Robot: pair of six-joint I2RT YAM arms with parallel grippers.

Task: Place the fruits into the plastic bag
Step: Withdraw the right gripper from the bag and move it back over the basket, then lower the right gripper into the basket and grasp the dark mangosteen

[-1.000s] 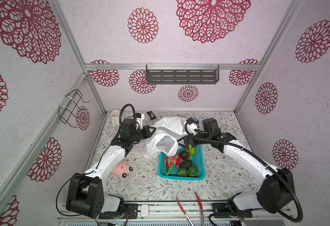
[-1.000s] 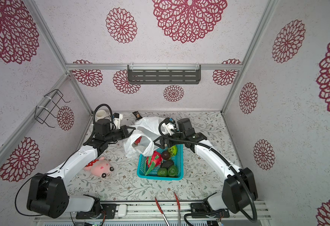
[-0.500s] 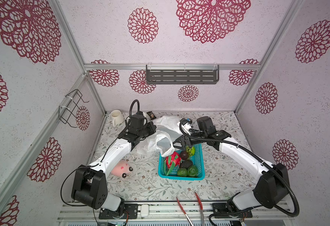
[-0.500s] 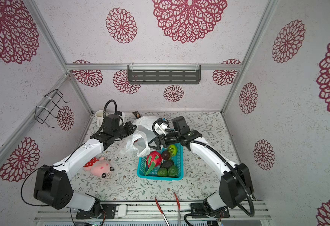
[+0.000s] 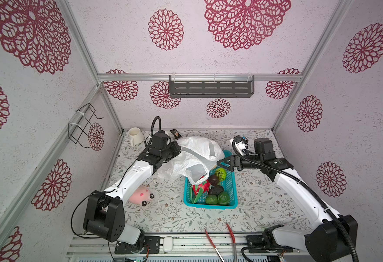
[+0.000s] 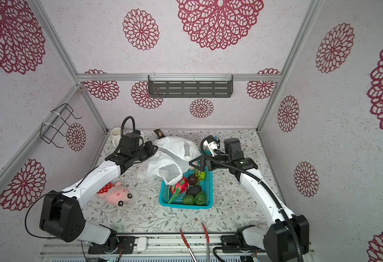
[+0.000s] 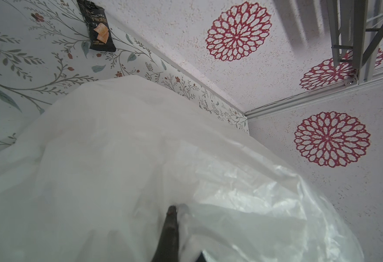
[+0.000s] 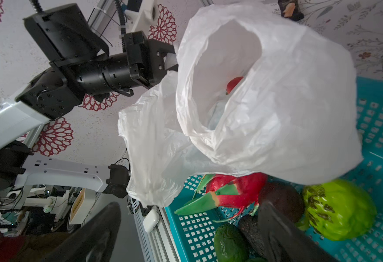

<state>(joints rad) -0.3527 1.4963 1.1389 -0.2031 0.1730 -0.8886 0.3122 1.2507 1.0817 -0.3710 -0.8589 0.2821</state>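
1. White thin-film plastic bag (image 5: 197, 154) is at back-centre of the table, crumpled. Its mouth gapes toward the front. Its lower fold drapes over the far-left corner of the teal basket (image 5: 208, 205).
2. Left gripper (image 5: 178, 148) is clenched on a bunch of bag film at the bag's left edge. In the left wrist view, one dark finger (image 7: 169, 226) is pressed into the film and plastic covers the rest.
3. Right gripper (image 5: 222, 163) has its jaws spread wide with nothing between them. It hovers over the far end of the basket, just beside the bag's right side. Cannot tell whether a fingertip touches the film.
4. Six fruits lie in the basket:
   - The dragon fruit (image 5: 200, 188) is on the left side, its top partly under the bag's fold.
   - The dark round fruit (image 5: 213, 179) sits beside it.
   - The bumpy bright-green fruit is at the far right, just below the right gripper.
   - The avocado (image 5: 216, 190) is mid-basket.
   - Two green round fruits (image 5: 212, 200) lie side by side at the near end.
5. In the right wrist view, a small red rounded item (image 8: 234, 84) shows inside the bag through its open mouth. Cannot tell what it is.
6. Off-task items:
   - A pink plush toy (image 5: 141, 196) lies on the table beside the left forearm, well apart from the basket.
   - A white mug (image 5: 135, 136) stands in the back-left corner.
   - A dark snack packet (image 5: 175, 133) lies at the back edge, just behind the bag.
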